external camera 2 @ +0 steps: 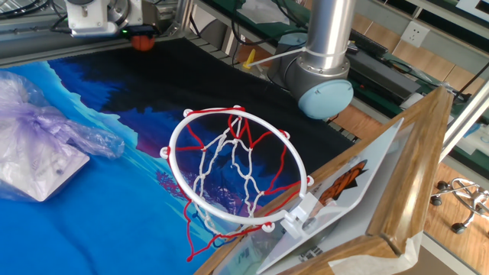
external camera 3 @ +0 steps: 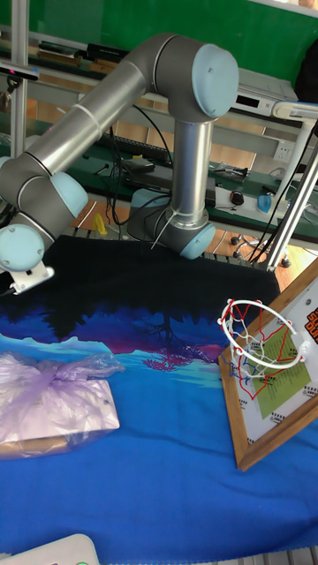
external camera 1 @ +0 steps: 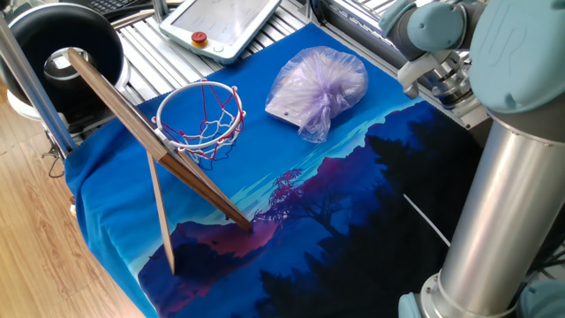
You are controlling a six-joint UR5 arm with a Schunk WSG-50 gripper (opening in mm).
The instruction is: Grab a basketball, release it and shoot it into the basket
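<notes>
The basketball (external camera 2: 142, 43) shows only in the other fixed view, as a small orange blob at the far left edge of the cloth, right under the white gripper (external camera 2: 122, 23) housing. It sits at the lower end of the gripper, apparently touching it, but the fingers themselves are cropped and hidden behind the housing, so I cannot tell how wide the claw stands or whether it actually has the ball clamped. In one fixed view the wrist (external camera 1: 437, 71) sits at the far right edge of the table with the ball out of sight behind it; in the tall fixed view the wrist end (external camera 3: 26, 265) is at the left edge and no ball shows there either.

The relation that matters is ball to basket (external camera 2: 235, 169). The hoop, with its red-and-white rim and string net, is mounted on the wooden backboard (external camera 2: 397, 168) at the opposite side of the blue printed cloth (external camera 1: 335, 203), well apart from the gripper. The rim opening faces upward and stands raised off the cloth, so the ball would have to arrive from above. Between the two lies the lilac plastic bag (external camera 1: 320, 88), off to one side of the straight line rather than on it.

My judgement: the grab is at or near completion, and the carry across the cloth towards the rim is not yet done
</notes>
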